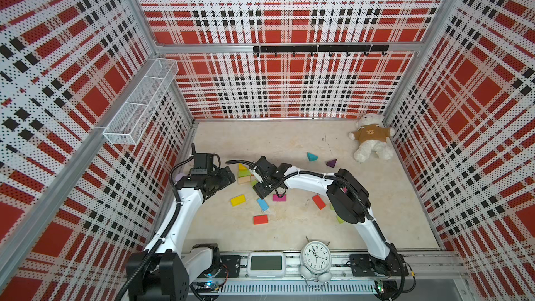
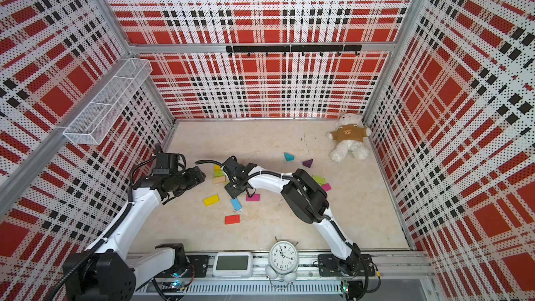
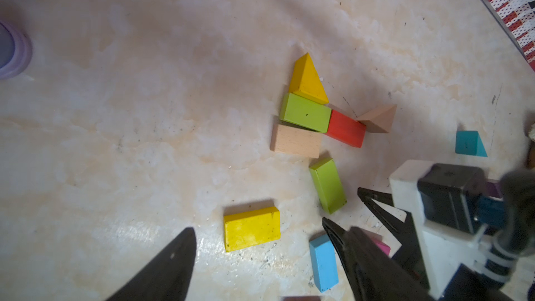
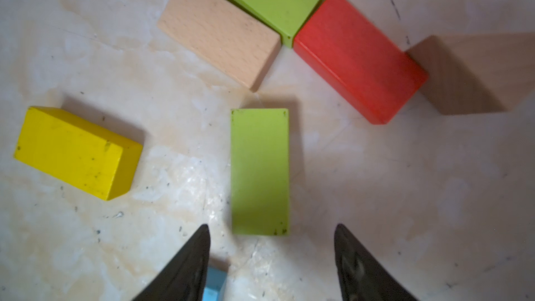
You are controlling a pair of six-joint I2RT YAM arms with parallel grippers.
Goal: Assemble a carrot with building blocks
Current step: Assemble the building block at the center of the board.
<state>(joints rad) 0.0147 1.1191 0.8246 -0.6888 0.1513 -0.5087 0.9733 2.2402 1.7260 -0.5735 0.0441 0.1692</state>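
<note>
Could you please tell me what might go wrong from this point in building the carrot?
1. The right gripper is open with its tips just short of the loose lime green block. A forward move may shove that block into the red block and skew the joined cluster.
2. The left gripper, open near the yellow block, sits very close to the right gripper, so the two might collide.
</note>
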